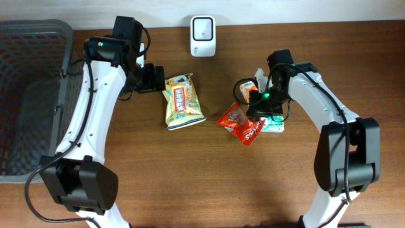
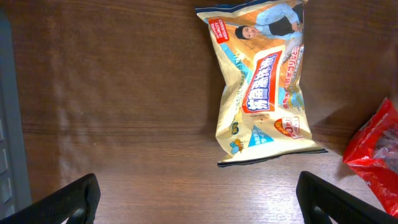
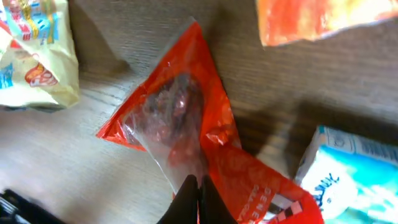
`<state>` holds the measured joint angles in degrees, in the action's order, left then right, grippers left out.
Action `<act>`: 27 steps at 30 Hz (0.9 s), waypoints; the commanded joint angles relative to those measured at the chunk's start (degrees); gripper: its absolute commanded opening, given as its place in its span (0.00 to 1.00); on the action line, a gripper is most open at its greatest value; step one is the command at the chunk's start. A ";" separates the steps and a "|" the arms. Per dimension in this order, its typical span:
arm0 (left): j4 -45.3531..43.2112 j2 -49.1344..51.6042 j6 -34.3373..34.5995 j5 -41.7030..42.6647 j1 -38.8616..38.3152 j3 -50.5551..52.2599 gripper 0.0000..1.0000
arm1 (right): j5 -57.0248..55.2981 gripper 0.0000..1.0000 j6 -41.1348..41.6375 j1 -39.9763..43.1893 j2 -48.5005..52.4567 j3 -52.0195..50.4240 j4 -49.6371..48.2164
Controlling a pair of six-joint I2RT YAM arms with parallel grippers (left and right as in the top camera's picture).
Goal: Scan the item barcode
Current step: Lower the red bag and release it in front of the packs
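The red crinkly plastic snack packet [image 1: 240, 124] lies mid-worktop [image 1: 190, 183], in front of the white boxy scanner [image 1: 202, 27] at the back edge. The right claw [image 3: 198, 185] is pinched tight against the packet's film, though I cannot tell if it grips. The left claw [image 2: 196, 179] gapes wide just beside a yellow foil snack bag [image 2: 264, 81].

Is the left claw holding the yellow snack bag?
No, the left gripper stands wide open and the yellow snack bag lies flat on the table beyond its fingers, untouched.
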<state>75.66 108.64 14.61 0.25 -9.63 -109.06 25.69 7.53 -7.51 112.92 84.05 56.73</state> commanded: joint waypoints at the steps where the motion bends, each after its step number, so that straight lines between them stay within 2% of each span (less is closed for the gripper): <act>1: -0.02 -0.11 0.59 0.44 0.07 0.07 0.99 | -0.72 0.04 3.96 -1.16 -0.07 0.39 0.72; 4: -0.02 -0.11 0.59 0.42 0.07 0.07 0.99 | -0.72 0.04 3.93 -2.62 -0.07 1.05 2.43; 8: -0.02 -0.11 0.59 0.42 0.07 0.07 0.99 | -5.05 0.04 3.91 -2.78 -0.09 9.16 13.42; 10: -0.02 -0.11 0.59 0.42 0.07 0.07 0.99 | -7.39 0.04 3.93 -3.19 -0.09 10.54 15.10; 14: -0.02 -0.11 0.59 0.42 0.07 0.07 0.99 | -9.60 0.04 3.98 -5.51 0.07 6.88 11.74; 21: -0.04 -0.11 0.59 0.42 0.07 0.07 0.99 | -9.90 0.04 9.51 -7.26 1.36 -10.64 -9.31; 24: -0.02 -0.11 0.59 0.42 0.07 0.07 0.99 | -9.90 0.04 9.51 -6.58 1.16 -9.57 -8.07; 27: -0.02 -0.11 0.59 0.42 0.07 0.07 0.99 | -10.64 0.04 9.25 -5.42 0.20 0.79 3.45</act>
<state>75.66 108.64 14.61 0.25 -9.63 -109.06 16.36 16.58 -14.02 113.84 76.51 54.24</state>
